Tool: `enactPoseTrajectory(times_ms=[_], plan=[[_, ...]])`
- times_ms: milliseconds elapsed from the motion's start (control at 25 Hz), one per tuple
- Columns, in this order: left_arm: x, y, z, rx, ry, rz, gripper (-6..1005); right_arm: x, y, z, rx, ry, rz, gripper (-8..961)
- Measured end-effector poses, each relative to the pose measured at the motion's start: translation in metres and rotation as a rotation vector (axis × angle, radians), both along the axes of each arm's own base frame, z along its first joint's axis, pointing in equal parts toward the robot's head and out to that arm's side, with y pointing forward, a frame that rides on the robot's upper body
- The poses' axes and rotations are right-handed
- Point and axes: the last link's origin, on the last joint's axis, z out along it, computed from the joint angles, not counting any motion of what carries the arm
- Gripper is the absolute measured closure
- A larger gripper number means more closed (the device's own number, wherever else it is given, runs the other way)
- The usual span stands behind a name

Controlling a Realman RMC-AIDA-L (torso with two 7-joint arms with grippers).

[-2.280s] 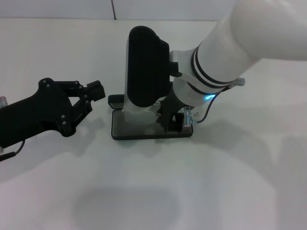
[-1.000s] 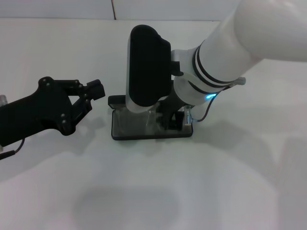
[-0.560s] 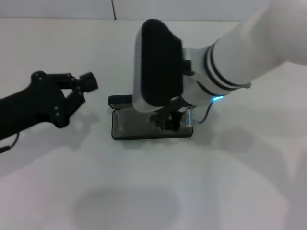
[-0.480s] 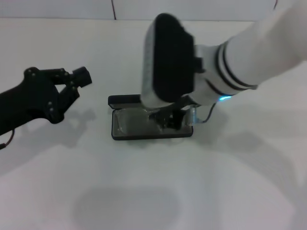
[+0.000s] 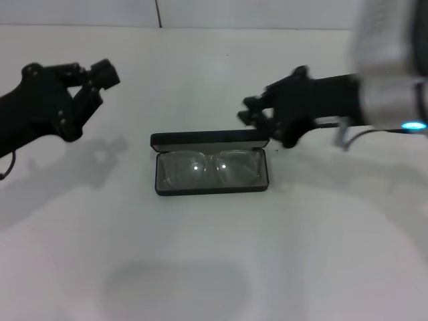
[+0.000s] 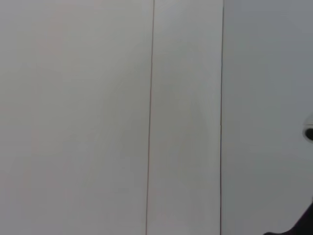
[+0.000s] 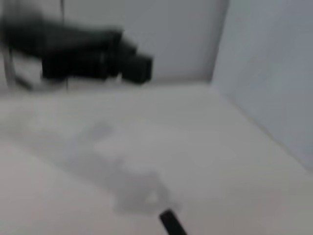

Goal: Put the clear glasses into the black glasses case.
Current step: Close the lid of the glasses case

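The clear glasses (image 5: 211,169) lie inside the open black glasses case (image 5: 211,189); right end effector (image 5: 257,119) empty, opening unclear; lid unclosed.

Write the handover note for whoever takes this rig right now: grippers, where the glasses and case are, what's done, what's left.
Left gripper: raised at the far left, away from the case, holding nothing.
Right gripper: just off the case's far right corner, holding nothing.
Clear glasses: lying inside the black glasses case, which sits open on the white table, lid up.
Done: glasses are in the case.
Left: nothing of the placing; the lid stays open unless you want it shut.
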Motion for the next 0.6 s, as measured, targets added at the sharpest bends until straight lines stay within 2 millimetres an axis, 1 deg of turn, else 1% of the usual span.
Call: enactPoseTrajectory(times_ms=[40,120,160,200,240,320,360,480,520,600], plan=[[0.002,0.003,0.000,0.000,-0.003,-0.004,935,0.011,0.000,0.010,-0.010,0.076,-0.034,790],[0.007,0.010,-0.001,0.001,-0.015,-0.012,935,0.029,-0.001,0.024,-0.038,0.203,-0.086,790],[0.009,0.015,-0.002,0.001,-0.023,-0.013,935,0.029,-0.001,0.024,-0.038,0.203,-0.086,790],[0.010,0.018,-0.003,0.001,-0.028,-0.013,935,0.058,-0.002,0.038,-0.078,0.375,-0.139,790],[0.012,0.021,-0.004,0.001,-0.031,-0.012,935,0.063,-0.002,0.039,-0.081,0.399,-0.150,790],[0.018,0.032,-0.008,-0.001,-0.036,-0.011,935,0.083,-0.005,0.046,-0.100,0.517,-0.172,790],[0.021,0.037,-0.012,-0.006,-0.038,-0.006,935,0.099,-0.010,0.050,-0.105,0.595,-0.186,790],[0.032,0.055,-0.026,-0.037,-0.040,0.004,935,0.125,-0.022,0.058,-0.094,0.700,-0.171,790],[0.035,0.060,-0.031,-0.048,-0.040,0.008,935,0.132,-0.026,0.060,-0.088,0.724,-0.169,790],[0.040,0.068,-0.041,-0.067,-0.032,0.017,935,0.140,-0.033,0.061,-0.086,0.745,-0.162,789]])
